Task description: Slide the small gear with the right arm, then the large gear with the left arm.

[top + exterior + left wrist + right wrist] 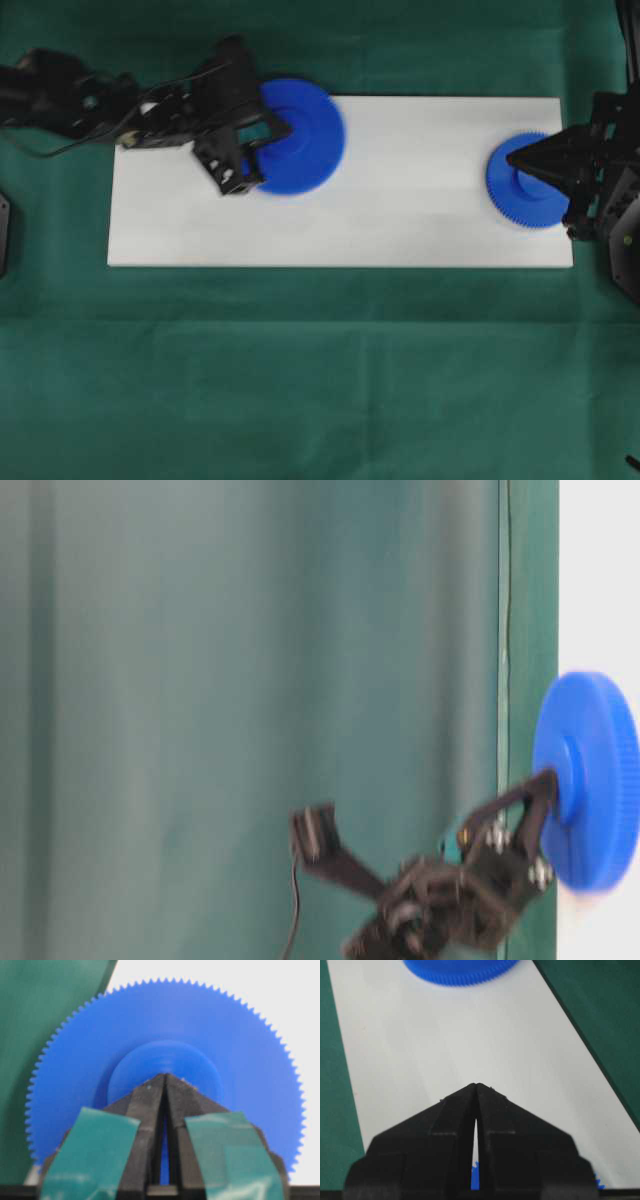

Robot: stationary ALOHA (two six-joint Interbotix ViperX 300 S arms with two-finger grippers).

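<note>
I saw 2 blue gears on the white board (pixel 400 220), which lay on the green cloth (pixel 300 380). The large gear (pixel 297 136) sat a little left of the board's middle, its rim overhanging the far edge. The left gripper (pixel 285 128) had its teal-taped fingers (pixel 150 1105) pinched together, tips meeting on the raised hub, nothing clamped between them. The small gear (pixel 525 182) lay near the board's right end, well apart from the large one. The right gripper (pixel 512 158) was also closed to a point, hanging over the small gear's hub; I couldn't tell whether it touched.
</note>
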